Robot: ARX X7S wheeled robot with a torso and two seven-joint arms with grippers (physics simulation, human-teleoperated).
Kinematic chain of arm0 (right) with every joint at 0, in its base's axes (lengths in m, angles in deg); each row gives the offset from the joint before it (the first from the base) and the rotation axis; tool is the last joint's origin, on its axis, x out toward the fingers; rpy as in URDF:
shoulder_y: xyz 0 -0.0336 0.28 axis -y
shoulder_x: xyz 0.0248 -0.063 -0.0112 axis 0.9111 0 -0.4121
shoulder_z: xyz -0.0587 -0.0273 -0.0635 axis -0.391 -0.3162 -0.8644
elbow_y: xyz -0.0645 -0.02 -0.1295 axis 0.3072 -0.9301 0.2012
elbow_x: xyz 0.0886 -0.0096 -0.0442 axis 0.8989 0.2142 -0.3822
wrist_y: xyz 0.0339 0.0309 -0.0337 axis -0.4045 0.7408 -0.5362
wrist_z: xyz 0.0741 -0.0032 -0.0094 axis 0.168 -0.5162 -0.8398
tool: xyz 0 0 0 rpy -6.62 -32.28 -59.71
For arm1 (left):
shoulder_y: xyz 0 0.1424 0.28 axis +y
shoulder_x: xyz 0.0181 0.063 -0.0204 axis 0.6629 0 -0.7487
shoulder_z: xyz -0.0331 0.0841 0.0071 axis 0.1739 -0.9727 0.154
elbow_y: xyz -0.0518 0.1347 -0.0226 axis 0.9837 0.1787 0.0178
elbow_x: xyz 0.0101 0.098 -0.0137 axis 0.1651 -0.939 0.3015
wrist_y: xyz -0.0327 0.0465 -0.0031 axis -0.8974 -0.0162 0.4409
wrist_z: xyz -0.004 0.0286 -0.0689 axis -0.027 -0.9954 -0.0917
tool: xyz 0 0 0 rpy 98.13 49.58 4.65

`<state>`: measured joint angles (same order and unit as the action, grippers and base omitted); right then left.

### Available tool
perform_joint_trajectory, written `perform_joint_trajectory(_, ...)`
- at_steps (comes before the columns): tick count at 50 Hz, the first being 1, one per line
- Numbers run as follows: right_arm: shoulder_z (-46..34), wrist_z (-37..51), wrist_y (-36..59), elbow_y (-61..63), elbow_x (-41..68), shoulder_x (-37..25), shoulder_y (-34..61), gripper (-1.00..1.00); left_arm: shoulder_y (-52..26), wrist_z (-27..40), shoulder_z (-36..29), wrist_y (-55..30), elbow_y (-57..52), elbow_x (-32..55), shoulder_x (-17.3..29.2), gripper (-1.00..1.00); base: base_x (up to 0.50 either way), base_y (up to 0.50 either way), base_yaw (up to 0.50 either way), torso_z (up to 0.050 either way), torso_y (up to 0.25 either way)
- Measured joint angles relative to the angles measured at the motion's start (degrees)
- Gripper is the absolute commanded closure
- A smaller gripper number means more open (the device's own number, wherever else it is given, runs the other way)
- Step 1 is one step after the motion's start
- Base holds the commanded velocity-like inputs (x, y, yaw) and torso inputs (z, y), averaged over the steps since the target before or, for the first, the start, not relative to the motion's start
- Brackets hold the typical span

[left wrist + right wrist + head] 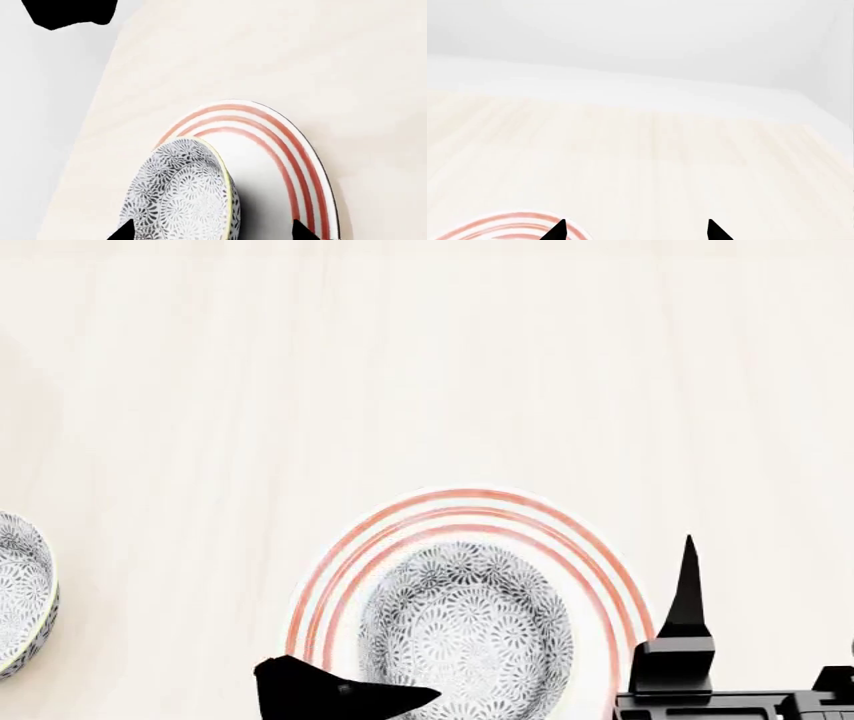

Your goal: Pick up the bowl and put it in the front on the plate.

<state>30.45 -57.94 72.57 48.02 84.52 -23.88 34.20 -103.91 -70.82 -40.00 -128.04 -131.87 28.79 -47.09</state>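
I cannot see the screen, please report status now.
Left gripper open around bowl. Bowl on plate. Right gripper open, empty. Nothing in the way.

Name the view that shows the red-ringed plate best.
The head view: the plate shows nearly whole from above, the bowl on it. The left wrist view shows about half of its rim; the right wrist view catches only a sliver of rim.

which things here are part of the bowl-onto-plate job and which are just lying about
Part of the job:
- the bowl, over the plate
- the plate with red rings
- left gripper, fingers either side of the bowl's rim

Lying about:
- second bowl at the left edge of the head view
- right gripper, open beside the plate
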Motion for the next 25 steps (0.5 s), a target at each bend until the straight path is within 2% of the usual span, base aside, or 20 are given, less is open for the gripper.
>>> perform_joint_trajectory(3,0.1,0.2,0.0,0.1,0.3,-0.1,0.1,-1.00,-1.4,2.6,1.0,0.1,-2.4,4.3,1.5,-1.00,0.00,0.00,0.00,0.000,0.000)
perform_joint_trajectory(6,0.2,0.5,0.0,0.2,0.6,-0.3,0.1,-1.00,-6.9,10.3,-0.3,2.4,-4.2,14.1,3.4,-1.00,0.00,0.00,0.00,0.000,0.003)
perform_joint_trajectory(9,0.4,0.6,0.0,0.4,0.9,-0.4,0.1,-1.00,-14.6,18.8,-3.6,8.7,-5.6,24.5,6.2,-1.00,0.00,0.00,0.00,0.000,0.000)
perform_joint_trajectory(13,0.9,0.9,-0.2,0.7,1.4,-0.6,-0.1,-1.00,-26.3,29.2,-12.1,21.7,-6.8,33.7,10.4,-1.00,0.00,0.00,0.00,0.000,0.000)
perform_joint_trajectory(19,1.7,1.4,-0.7,1.6,0.7,-0.9,-0.6,-1.00,-37.3,39.2,-22.6,42.0,-7.4,39.0,18.7,-1.00,0.00,0.00,0.00,0.000,0.000)
perform_joint_trajectory(25,2.1,4.4,-6.1,3.9,-0.9,-3.9,-3.0,-1.00,-40.0,46.0,-28.0,62.3,-5.8,37.2,29.6,-1.00,0.00,0.00,0.00,0.000,0.000)
